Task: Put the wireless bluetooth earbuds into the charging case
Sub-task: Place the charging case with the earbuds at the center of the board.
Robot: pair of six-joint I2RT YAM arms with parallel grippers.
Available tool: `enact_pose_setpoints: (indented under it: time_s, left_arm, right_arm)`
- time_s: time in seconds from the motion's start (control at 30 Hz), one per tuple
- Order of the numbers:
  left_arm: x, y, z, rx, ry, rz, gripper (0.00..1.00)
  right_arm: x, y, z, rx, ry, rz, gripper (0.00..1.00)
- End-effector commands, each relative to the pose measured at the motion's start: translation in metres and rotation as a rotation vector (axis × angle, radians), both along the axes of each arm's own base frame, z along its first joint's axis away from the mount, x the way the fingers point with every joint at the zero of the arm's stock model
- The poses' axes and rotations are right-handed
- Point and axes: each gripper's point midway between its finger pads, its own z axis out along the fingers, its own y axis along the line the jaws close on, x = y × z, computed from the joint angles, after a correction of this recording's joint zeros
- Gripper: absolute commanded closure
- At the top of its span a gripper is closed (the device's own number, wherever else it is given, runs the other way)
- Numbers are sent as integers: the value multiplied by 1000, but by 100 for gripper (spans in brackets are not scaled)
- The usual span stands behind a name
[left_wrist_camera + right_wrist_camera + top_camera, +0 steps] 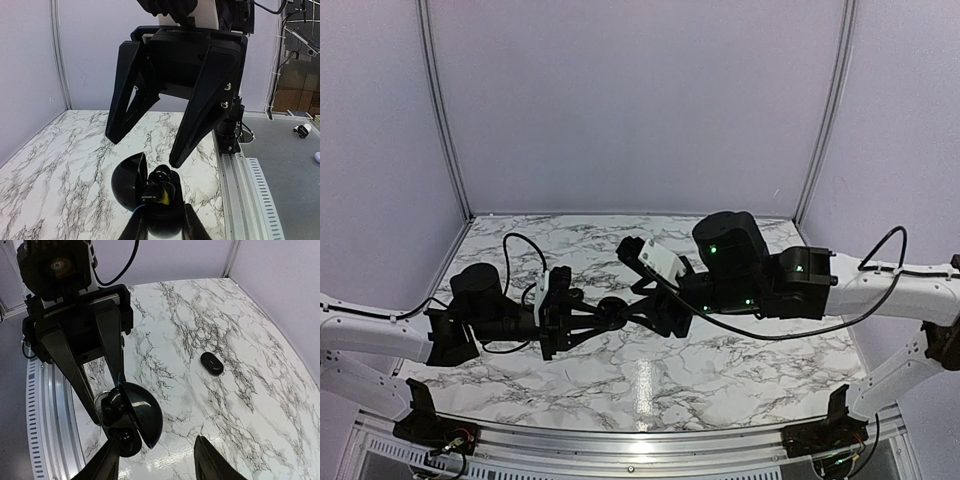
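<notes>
**A:** Our left gripper [162, 212] was clamped on the charging case [142, 412], whose lid stood open. Our right gripper [144, 152] hung just above it, jaws parted and empty.

**B:** We judged we should hold the case level and lower each bud straight down, stem first.

**A:** One glossy black earbud [162, 176] seemed seated between the left jaws, inside the case. A loose object [212, 363], small, oval and black, lay on the marble table [200, 315], well beyond the right jaws.

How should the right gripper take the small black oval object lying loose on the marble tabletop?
I'd come straight down and pinch the small black oval object across its narrow width with the right gripper. It lies flat on the white marble tabletop, so only its sides offer purchase; turn the jaws square to its long axis.
</notes>
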Motion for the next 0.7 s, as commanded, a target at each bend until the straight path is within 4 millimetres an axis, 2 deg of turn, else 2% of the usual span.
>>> enact_pose_setpoints:
  time_s: [0.0,0.3,0.4,0.57,0.67]
  left_arm:
    - [-3,0,26,-72,-45,-15,100]
    - [-3,2,25,-71,-48,-8,100]
    - [-2,1,21,-65,-40,-4,100]
    - [-2,0,22,-68,-28,-11,100]
    - [-4,0,24,-72,-30,-22,100]
  right_arm:
    - [7,3,-2,-15,-3,-11,49]
    - [1,8,-12,-37,20,28,49]
    - [-8,8,3,11,19,71,48]
    - [-23,3,25,94,-26,160,40]
    - [-28,5,27,107,-26,189,40]
